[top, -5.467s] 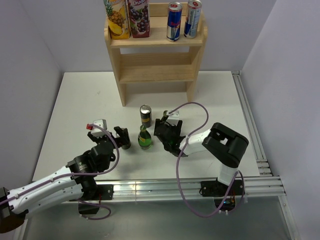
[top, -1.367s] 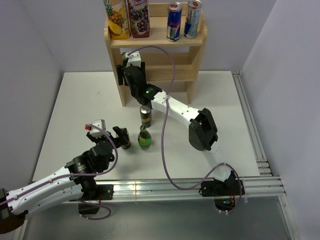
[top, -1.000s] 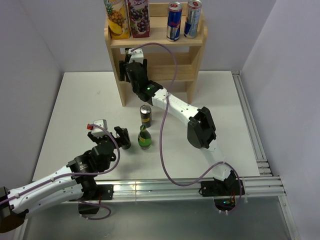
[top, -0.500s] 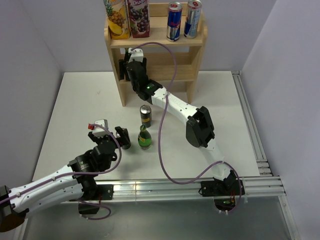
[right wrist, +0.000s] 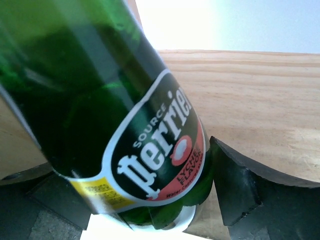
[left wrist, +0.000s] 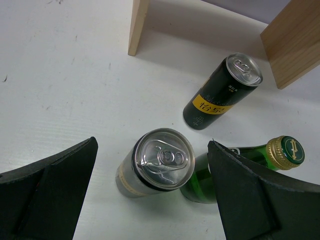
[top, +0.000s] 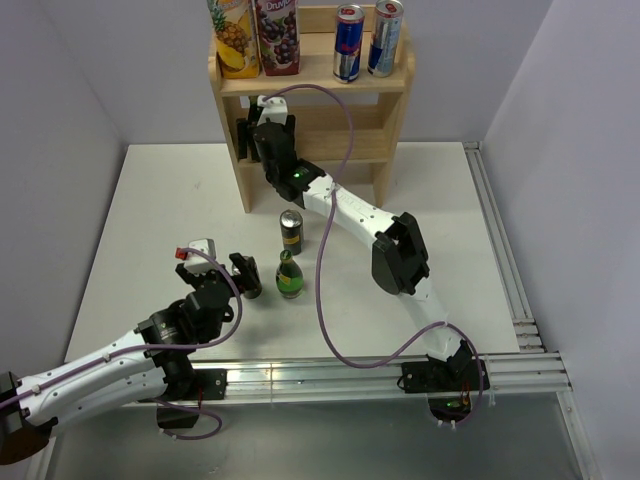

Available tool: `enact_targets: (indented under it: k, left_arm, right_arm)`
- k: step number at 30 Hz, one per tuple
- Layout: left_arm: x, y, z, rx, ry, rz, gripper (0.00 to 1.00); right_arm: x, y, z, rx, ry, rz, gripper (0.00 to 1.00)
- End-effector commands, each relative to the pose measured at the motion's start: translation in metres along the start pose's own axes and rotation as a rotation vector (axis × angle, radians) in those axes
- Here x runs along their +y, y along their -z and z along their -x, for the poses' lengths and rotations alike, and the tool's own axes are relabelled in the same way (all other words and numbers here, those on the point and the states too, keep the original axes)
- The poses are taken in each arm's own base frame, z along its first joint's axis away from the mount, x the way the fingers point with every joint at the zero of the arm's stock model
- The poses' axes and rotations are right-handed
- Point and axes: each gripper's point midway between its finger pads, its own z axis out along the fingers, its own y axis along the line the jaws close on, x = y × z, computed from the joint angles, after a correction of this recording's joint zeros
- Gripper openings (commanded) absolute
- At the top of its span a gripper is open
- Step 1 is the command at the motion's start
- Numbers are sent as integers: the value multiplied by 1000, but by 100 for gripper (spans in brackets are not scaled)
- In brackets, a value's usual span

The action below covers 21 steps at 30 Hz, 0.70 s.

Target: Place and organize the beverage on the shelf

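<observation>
At the left end of the shelf's middle tier, the right pincer (right wrist: 125, 170) has a green Perrier bottle (right wrist: 125, 100) between its fingers. Whether they press it or sit loose around it cannot be told. The bottle is close against the wooden boards, so the step in hand looks like setting it down there, tucked by the side panel to leave room for more. The shelf (top: 330, 147) already carries two juice cartons (top: 238, 40) and two tall cans (top: 347, 45) in a row on its top tier, like beside like. Near the arm bases, the left pincer (left wrist: 152, 150) gapes wide around a silver-topped can (left wrist: 156, 167) on the white surface (top: 150, 200), probably lined up for the next pick. A small green bottle (left wrist: 235, 170) stands just beside that can, with a dark can (left wrist: 222, 92) farther on.
</observation>
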Motion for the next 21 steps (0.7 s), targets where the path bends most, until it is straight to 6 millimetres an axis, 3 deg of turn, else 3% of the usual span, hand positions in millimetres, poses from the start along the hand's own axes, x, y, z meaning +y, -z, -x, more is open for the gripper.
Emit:
enact_targets:
  k: [1,11,21]
  left_arm:
    - [-4,1,10,-25,35,-7,99]
    - [-4,2,10,-25,36,-7,99]
    - [-3,2,10,-27,36,-5,99]
  right_arm:
    - [-5,-1,52,-146,-74,-12,90]
    - [-4,6,55,-148,-65,9,100]
    - [7,21,50,-127,-32,122,100]
